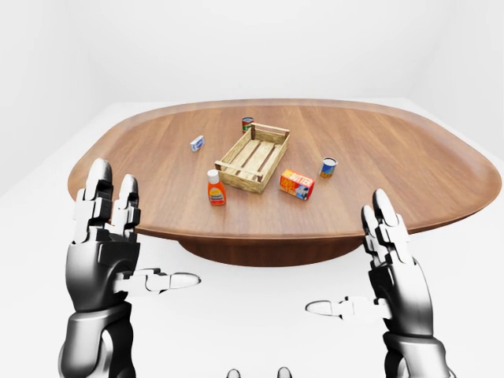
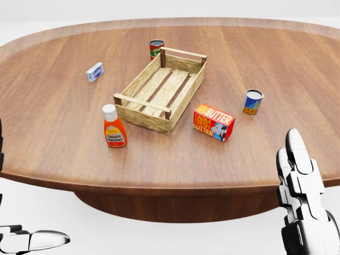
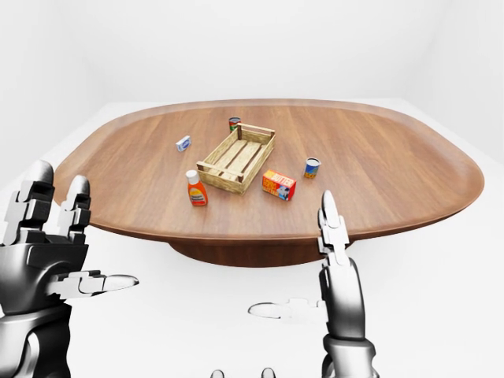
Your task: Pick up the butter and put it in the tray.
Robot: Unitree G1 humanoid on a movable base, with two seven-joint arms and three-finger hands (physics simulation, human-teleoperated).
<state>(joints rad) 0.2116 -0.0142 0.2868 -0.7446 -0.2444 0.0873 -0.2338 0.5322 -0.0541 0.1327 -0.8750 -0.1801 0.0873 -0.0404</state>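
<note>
The butter (image 2: 214, 122), a red and orange box with a blue end, lies on the wooden table just right of the tray's near corner. The tray (image 2: 141, 102) is an empty slatted wooden crate standing at an angle in the middle of the table. My left hand (image 1: 118, 236) and right hand (image 1: 386, 264) are both raised below the table's near edge, fingers spread and open, with nothing in them. Both hands are well short of the butter; in the head view the right hand (image 2: 302, 196) shows only at the bottom right.
A ketchup bottle (image 2: 113, 127) stands left of the tray's near end. A small blue and white box (image 2: 95, 71) lies further left. A red and green can (image 2: 156, 48) stands behind the tray, and a blue and yellow can (image 2: 253, 101) stands right of the butter. The oval table (image 1: 409, 169) has a rounded edge.
</note>
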